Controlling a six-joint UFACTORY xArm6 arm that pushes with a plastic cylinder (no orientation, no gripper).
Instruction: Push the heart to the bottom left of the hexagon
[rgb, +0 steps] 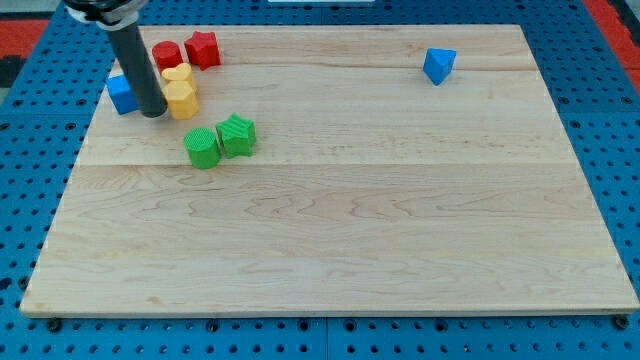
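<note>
My tip (153, 116) beside lower yellow block (184, 101)

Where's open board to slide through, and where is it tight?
Open: everything below the green blocks, plus the stretch between them and the blue block at the view's right. Tight: top-left, where my tip sits between the yellow pair and another blue block, reds above.

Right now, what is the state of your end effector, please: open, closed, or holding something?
My tip: a plain rod, nothing to open or close, holding nothing; it stands between the blue block and the yellow blocks.
</note>
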